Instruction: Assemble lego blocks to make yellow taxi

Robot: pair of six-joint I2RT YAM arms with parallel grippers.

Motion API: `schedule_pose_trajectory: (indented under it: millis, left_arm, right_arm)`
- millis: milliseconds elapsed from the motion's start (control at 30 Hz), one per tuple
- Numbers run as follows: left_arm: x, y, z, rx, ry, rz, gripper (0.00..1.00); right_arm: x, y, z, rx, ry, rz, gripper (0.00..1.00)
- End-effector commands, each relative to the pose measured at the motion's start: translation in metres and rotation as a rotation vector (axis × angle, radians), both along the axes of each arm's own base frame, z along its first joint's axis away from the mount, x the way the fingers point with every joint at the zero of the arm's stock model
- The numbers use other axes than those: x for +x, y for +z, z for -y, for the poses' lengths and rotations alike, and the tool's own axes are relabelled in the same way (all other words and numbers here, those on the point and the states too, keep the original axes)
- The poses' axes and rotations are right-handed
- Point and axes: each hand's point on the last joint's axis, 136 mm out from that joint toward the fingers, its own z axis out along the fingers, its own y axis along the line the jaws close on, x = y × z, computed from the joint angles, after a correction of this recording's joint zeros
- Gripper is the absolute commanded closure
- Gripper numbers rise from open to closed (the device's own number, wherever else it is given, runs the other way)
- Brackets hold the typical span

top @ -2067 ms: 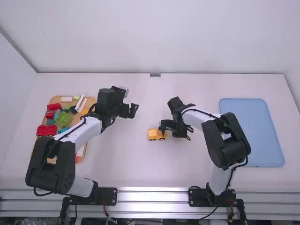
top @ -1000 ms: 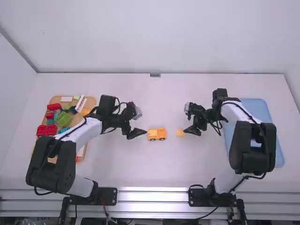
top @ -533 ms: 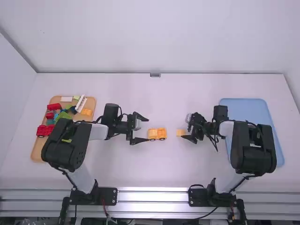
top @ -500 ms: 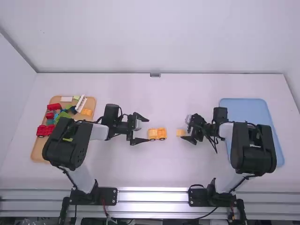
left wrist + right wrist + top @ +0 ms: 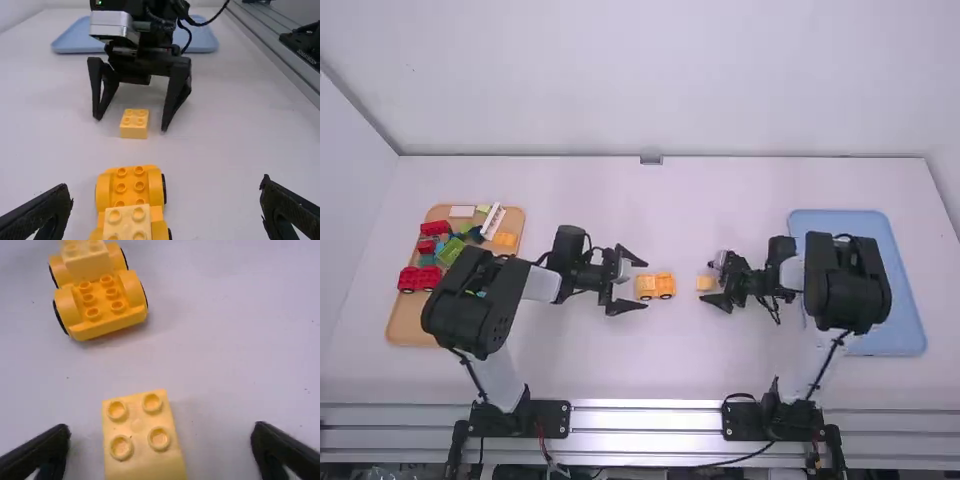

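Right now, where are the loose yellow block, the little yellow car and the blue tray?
Loose yellow block (image 5: 140, 432): right wrist view, its studded top.
Yellow car (image 5: 130, 193): left wrist view, its studded bed.
Blue tray (image 5: 840, 221): high view, its far end.

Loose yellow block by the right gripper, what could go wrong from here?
The loose block sits slightly turned between the right gripper's open fingers, so closing might twist it. The yellow base stands on wheels with the left gripper open, not clamping it, so it could roll when pressed. Misaligned studs might also keep the block from seating.
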Motion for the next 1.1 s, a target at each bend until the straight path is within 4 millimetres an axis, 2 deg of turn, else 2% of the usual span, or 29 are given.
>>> schedule_pose_trajectory:
  millis: [0,67,267,433,633,733,800,933,1067]
  left_arm:
    - [-0.008,0.0,0.003,-0.018,-0.027,-0.032,0.01]
    - [-0.008,-0.001,0.002,-0.012,-0.022,-0.041,0.01]
    - [-0.008,-0.012,-0.001,0.029,0.014,-0.046,0.01]
    - [-0.004,-0.031,-0.009,0.11,0.084,-0.056,0.01]
    - [-0.003,-0.037,-0.009,0.12,0.066,-0.017,0.01]
    - [0.005,-0.043,-0.006,0.119,0.064,-0.024,0.01]
    - [0.009,-0.048,-0.005,0.122,0.064,-0.034,0.01]
    - [0.017,-0.057,0.004,0.119,0.054,-0.061,0.01]
    - [0.022,-0.071,0.016,0.143,0.047,-0.074,0.01]
  right_arm:
    - [0.002,0.005,-0.003,0.047,0.065,0.063,0.22]
    - [0.0,0.002,-0.002,0.032,0.088,0.059,0.39]
    - [-0.004,-0.002,0.0,0.002,0.101,0.049,0.53]
    - [-0.005,0.004,-0.003,0.026,0.102,0.053,0.74]
    - [-0.008,0.037,-0.008,0.073,0.131,0.079,0.75]
    - [-0.011,0.059,-0.017,0.063,0.186,0.114,0.76]
    - [-0.01,0.066,-0.023,0.05,0.212,0.139,0.78]
    - [-0.009,0.068,-0.037,0.03,0.253,0.157,0.83]
    - [-0.017,0.059,-0.059,-0.016,0.294,0.105,0.85]
